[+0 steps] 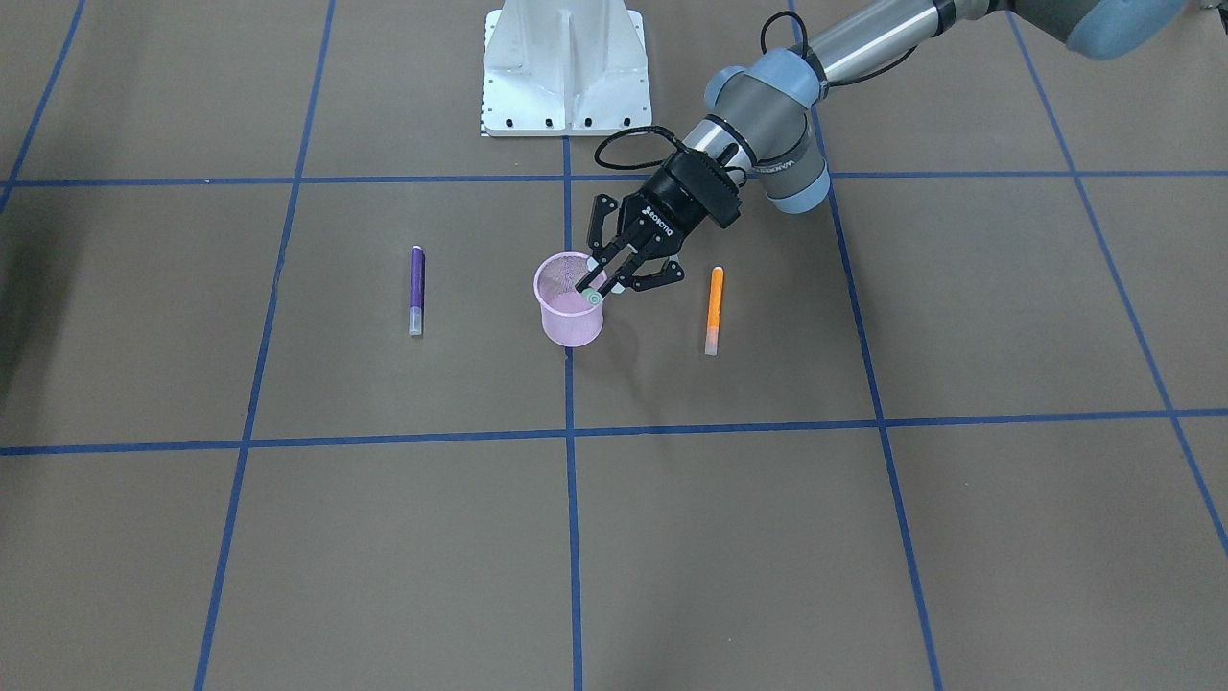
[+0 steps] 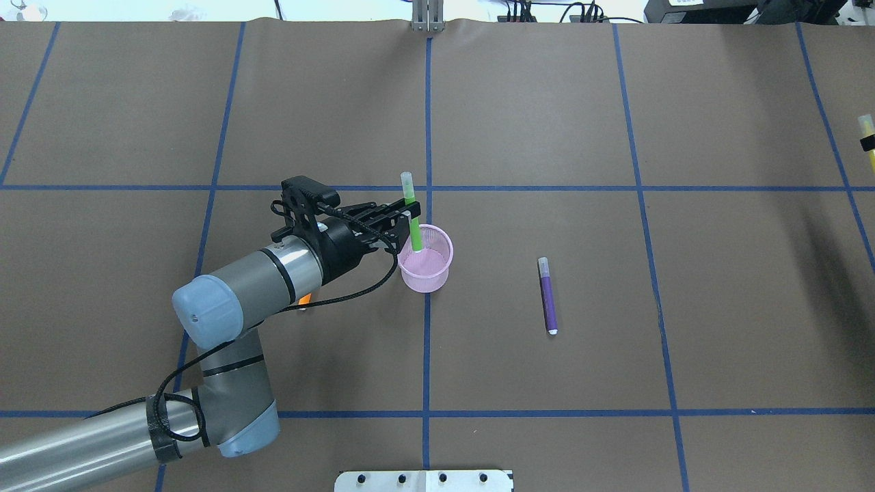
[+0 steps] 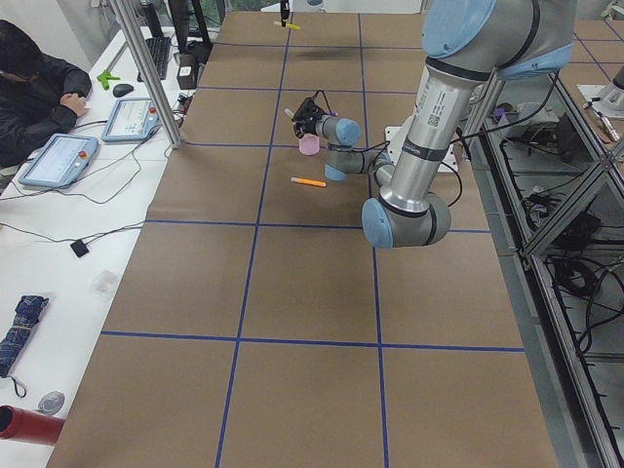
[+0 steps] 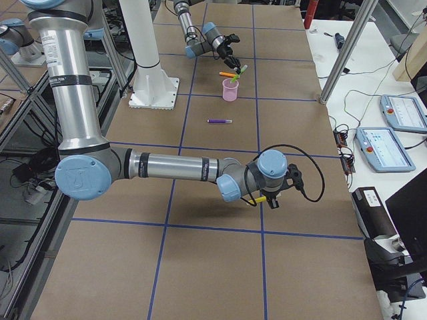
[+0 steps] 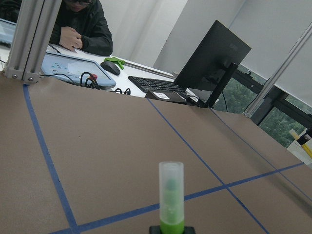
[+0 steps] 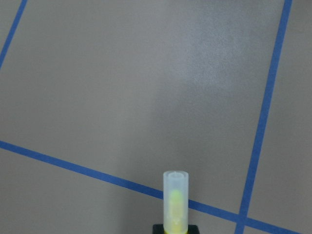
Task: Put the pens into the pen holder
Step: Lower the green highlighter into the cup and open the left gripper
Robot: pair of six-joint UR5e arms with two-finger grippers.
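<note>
The pink mesh pen holder (image 1: 566, 321) (image 2: 429, 273) stands at the table's middle. My left gripper (image 1: 602, 284) (image 2: 408, 217) is shut on a green pen (image 2: 413, 222) (image 5: 171, 195), held nearly upright with its lower end inside the holder's mouth. A purple pen (image 1: 416, 288) (image 2: 548, 295) lies flat on the robot's right of the holder. An orange pen (image 1: 714, 309) lies flat on the other side, mostly hidden under the left arm in the overhead view. Far to the right, my right gripper (image 2: 867, 143) (image 4: 265, 198) is shut on a yellow pen (image 6: 175, 202).
The white robot base (image 1: 566, 67) stands behind the holder. Blue tape lines cross the brown table. A person (image 3: 34, 88) sits at a side desk with tablets (image 3: 58, 161) beyond the table's far edge, and aluminium posts (image 4: 343, 53) stand at that edge.
</note>
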